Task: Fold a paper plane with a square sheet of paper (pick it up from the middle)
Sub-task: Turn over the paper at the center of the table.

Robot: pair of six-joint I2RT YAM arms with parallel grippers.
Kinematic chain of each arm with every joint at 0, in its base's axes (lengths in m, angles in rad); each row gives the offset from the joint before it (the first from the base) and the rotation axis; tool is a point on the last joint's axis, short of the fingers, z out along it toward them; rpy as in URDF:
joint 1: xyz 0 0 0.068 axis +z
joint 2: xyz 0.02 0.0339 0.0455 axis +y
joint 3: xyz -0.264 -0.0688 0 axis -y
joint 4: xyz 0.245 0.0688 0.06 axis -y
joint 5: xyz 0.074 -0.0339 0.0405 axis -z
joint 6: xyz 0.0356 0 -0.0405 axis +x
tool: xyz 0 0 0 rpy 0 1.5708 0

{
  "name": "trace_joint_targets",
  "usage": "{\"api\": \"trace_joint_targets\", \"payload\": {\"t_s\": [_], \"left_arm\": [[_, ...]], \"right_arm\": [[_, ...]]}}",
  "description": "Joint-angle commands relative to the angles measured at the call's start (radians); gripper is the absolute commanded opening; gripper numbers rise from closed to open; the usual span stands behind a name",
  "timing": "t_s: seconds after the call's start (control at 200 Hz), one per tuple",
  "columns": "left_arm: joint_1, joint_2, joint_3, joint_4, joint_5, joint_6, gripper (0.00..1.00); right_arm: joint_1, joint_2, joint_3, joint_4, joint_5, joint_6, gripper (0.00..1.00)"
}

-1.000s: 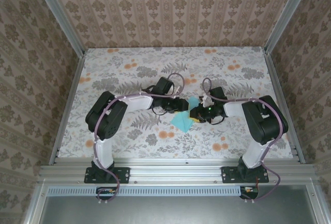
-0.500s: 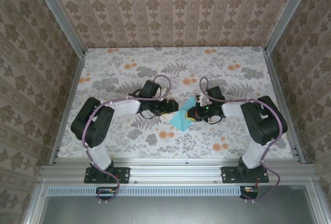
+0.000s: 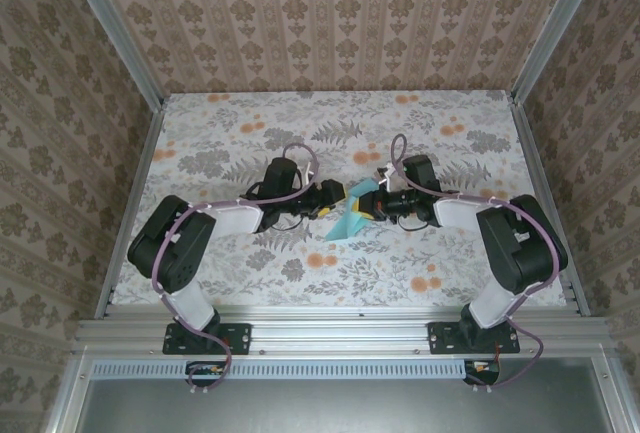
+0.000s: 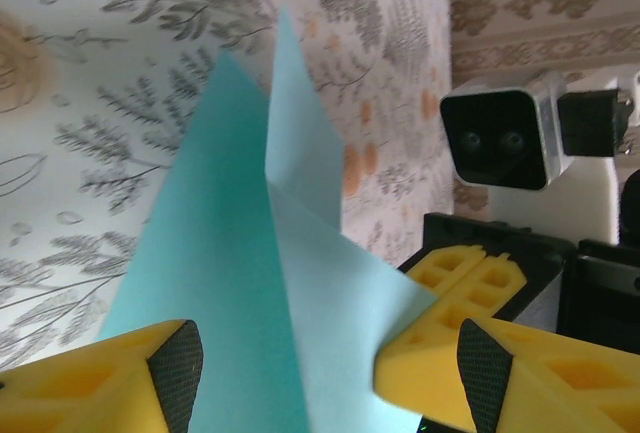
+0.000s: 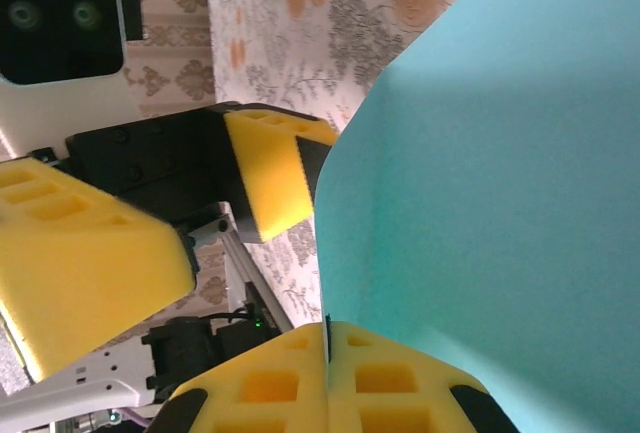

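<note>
The floral-patterned bench (image 3: 250,123) carries two black arms that reach in from its near edge and meet nose to nose over its middle, about equally far from the left and right edges. Between them a thin, light turquoise sheet of paper (image 3: 347,223), already creased into overlapping pointed flaps, stands raised off the bench. Its lower tip points toward the near edge.

The right fingers (image 5: 328,353), yellow foam blocks, are pressed fully together with the sheet's edge pinched in the seam between them, so they alone hold the sheet. The left fingers (image 3: 335,203) are spread wide. In the left wrist view the sheet of paper (image 4: 230,253) sits in the gap between them, but neither black pad is pressing on it.

This looks like a mid-fold step: one side steadies the sheet while the other lines up on a flap or crease. The next move probably calls for the left fingers to close squarely across the layers, without dragging them out of line or out of the right-hand pinch, since such thin paper would buckle easily.
</note>
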Motion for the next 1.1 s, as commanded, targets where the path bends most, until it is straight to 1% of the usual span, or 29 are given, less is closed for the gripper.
{"api": "trace_joint_targets", "payload": {"t_s": [0.0,0.08,0.215,0.3,0.485,0.68,0.855,1.095], "left_arm": [[0.003,0.006,-0.013,0.131,0.027,-0.089,0.72],[0.003,0.013,-0.018,0.175,0.020,-0.110,0.72],[0.000,0.062,-0.029,0.339,0.042,-0.212,0.73],[-0.003,0.090,-0.026,0.387,0.056,-0.246,0.73],[-0.016,0.088,-0.005,0.356,0.068,-0.237,0.73],[-0.016,0.067,-0.004,0.361,0.082,-0.256,0.70],[-0.016,0.031,0.007,0.287,0.090,-0.213,0.68],[-0.016,0.029,0.013,0.260,0.105,-0.196,0.63]], "right_arm": [[0.006,-0.040,0.002,0.055,-0.043,0.040,0.00],[0.006,-0.042,-0.005,0.090,-0.049,0.064,0.00],[0.006,-0.039,-0.014,0.140,-0.053,0.098,0.00],[0.005,-0.042,-0.018,0.169,-0.054,0.115,0.00],[0.003,-0.039,-0.022,0.200,-0.053,0.132,0.00],[-0.004,-0.019,-0.034,0.214,-0.050,0.134,0.00],[-0.009,-0.001,-0.046,0.219,-0.041,0.135,0.00],[-0.016,0.012,-0.051,0.191,-0.029,0.118,0.00]]}}
